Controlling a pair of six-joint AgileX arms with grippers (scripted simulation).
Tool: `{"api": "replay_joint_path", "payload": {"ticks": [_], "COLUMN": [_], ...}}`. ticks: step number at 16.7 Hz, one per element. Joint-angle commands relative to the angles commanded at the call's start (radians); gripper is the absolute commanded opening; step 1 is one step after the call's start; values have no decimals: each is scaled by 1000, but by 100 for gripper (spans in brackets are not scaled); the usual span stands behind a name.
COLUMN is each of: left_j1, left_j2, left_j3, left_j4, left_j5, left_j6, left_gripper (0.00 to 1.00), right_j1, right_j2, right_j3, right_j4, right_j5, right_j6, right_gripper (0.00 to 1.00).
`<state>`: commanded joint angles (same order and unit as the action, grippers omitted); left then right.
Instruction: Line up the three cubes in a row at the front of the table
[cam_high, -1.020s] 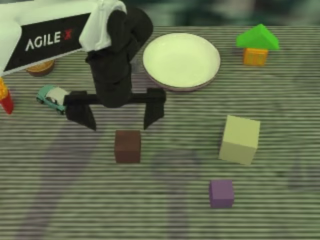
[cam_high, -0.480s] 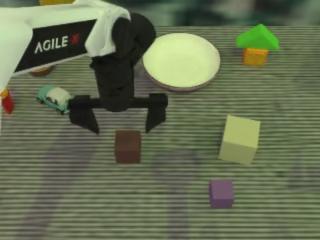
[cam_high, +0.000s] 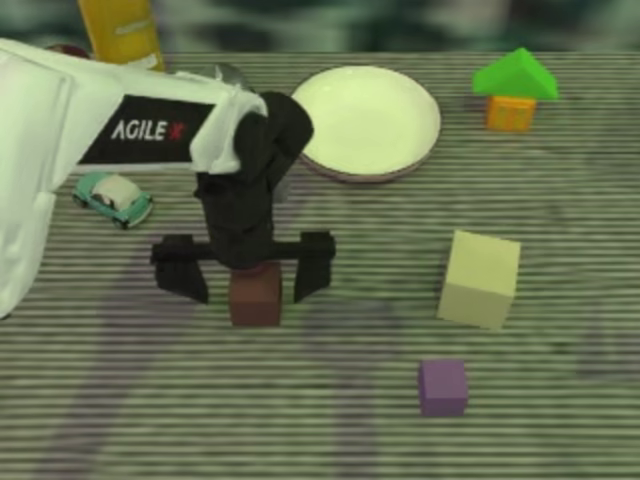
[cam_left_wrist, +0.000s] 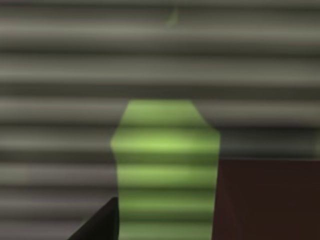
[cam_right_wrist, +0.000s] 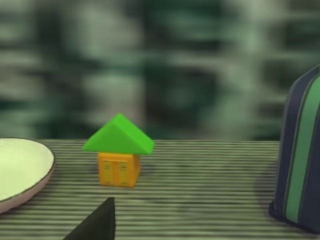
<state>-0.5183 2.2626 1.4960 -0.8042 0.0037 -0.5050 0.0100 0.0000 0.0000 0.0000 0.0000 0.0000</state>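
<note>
I hold the left tool (cam_high: 243, 265) spread wide over the medium matte dark reddish-brown cube (cam_high: 256, 298), one finger either side, grasp not yet made. Next move calls for closing squarely on it.

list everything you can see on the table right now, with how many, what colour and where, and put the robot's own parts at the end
table: one, grey-green striped, under everything
reddish-brown cube: one, left of centre, between the left jaws
pale yellow cube: one, right of centre
purple cube: one, front, right of centre
plate: one, cream, back centre
toy house block: one, orange with green roof, back right
toy car: one, teal and cream, left
yellow container: one, back left
striped object: one, dark blue and green, right wrist view only
left gripper: one, black, open, astride the reddish-brown cube
right gripper: out of the top view
</note>
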Motion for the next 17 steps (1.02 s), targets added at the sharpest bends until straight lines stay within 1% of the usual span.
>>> {"api": "replay_joint_path", "payload": {"ticks": [3,16,17], "left_j1": [0,0,0], "left_j2": [0,0,0], "left_j3": [0,0,0], "left_j4": [0,0,0], "left_j5": [0,0,0], "left_j6": [0,0,0], "left_gripper": [100,2,0], "right_j1": [0,0,0], "right_j2": [0,0,0], "right_j3": [0,0,0], "right_j4": [0,0,0], "right_j5": [0,0,0], "right_j6": [0,0,0], "right_gripper": [100,100,100]}}
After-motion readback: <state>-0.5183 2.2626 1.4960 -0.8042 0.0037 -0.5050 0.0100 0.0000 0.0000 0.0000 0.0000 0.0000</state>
